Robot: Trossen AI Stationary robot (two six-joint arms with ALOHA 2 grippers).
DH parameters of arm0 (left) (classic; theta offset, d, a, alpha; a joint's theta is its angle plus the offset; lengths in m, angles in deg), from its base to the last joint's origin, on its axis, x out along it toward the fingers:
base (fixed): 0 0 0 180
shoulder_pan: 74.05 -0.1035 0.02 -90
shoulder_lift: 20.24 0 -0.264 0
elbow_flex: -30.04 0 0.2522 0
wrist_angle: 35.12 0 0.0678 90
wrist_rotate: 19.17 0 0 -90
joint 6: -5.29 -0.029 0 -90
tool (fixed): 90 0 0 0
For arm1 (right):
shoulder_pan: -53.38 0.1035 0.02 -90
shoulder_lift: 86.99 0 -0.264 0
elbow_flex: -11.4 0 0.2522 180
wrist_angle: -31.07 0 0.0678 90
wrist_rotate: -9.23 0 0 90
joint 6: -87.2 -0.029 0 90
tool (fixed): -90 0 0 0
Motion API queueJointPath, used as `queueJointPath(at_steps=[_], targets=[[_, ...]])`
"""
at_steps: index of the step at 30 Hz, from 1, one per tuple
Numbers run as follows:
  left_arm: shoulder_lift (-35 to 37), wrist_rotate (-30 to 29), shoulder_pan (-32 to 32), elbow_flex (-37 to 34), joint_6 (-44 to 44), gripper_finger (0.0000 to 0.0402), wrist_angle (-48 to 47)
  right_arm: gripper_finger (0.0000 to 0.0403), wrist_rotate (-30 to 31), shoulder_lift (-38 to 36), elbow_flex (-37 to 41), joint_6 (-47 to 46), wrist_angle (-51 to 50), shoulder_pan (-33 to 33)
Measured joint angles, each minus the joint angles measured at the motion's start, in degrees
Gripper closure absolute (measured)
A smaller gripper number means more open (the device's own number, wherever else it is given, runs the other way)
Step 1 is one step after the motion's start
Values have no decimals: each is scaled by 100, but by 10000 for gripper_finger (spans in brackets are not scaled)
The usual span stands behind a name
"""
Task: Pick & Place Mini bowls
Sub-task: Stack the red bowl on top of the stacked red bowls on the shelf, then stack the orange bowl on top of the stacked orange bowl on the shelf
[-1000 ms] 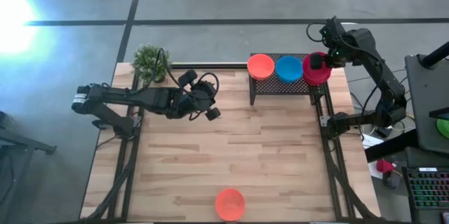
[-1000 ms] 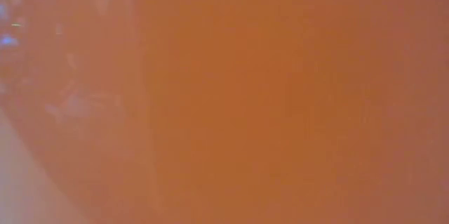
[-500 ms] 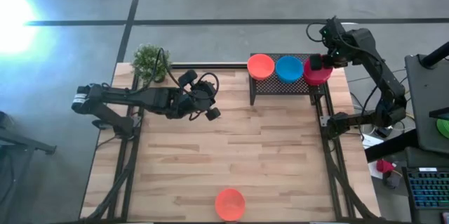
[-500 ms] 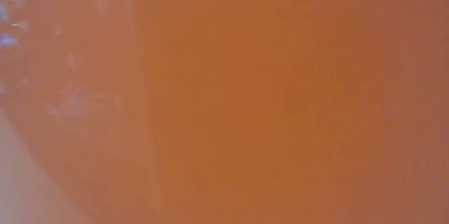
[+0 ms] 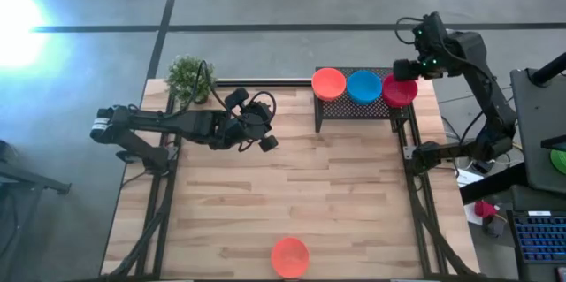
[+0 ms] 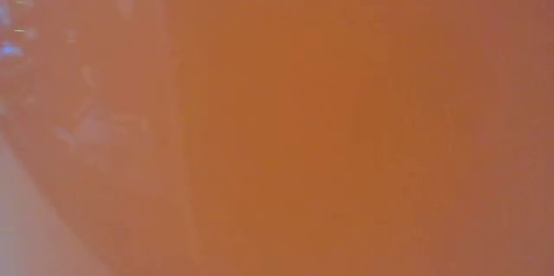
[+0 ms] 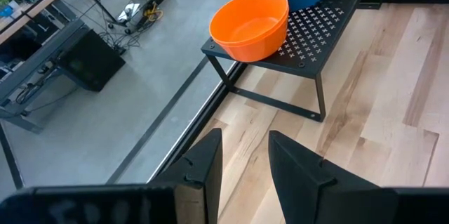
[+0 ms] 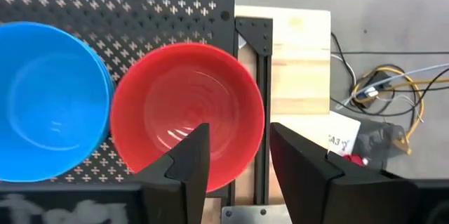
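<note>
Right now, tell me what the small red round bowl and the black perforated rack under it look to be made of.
The small red round bowl looks like glossy moulded plastic: even colour, faint concentric rings and soft highlights inside. The black perforated rack seems to be matte painted sheet metal, judging by its thin flat top punched with regular cross-shaped holes; the coating type is unclear.

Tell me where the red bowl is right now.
In the high view, the small round red plastic bowl sits at the right end of the black perforated metal rack, beside the blue plastic bowl, with the open right hand above it.
</note>
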Motion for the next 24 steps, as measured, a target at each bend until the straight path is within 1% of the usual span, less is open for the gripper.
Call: queueJointPath(at_steps=[6, 9, 12, 15, 18, 20, 24], targets=[[0, 0, 2, 0, 6, 289, 0, 270, -52, -52, -336, 48, -8, 2], [0, 2, 2, 0, 12, 289, -9, 282, -553, -107, -492, 303, -8, 1], [0, 77, 2, 0, 26, 289, -20, 305, -957, -240, -554, 425, 0, 105], [0, 432, 4, 0, 21, 289, -22, 343, -971, -462, -515, 468, 8, 424], [0, 802, 6, 0, 14, 289, -25, 383, -614, -781, -409, 399, 10, 870], [0, 1062, 6, 0, -86, 289, -49, 390, -429, -1030, -333, 164, 19, 1199], [0, 1734, 4, 0, -389, 289, -74, 393, -400, -1476, -199, -214, 53, 1754]])
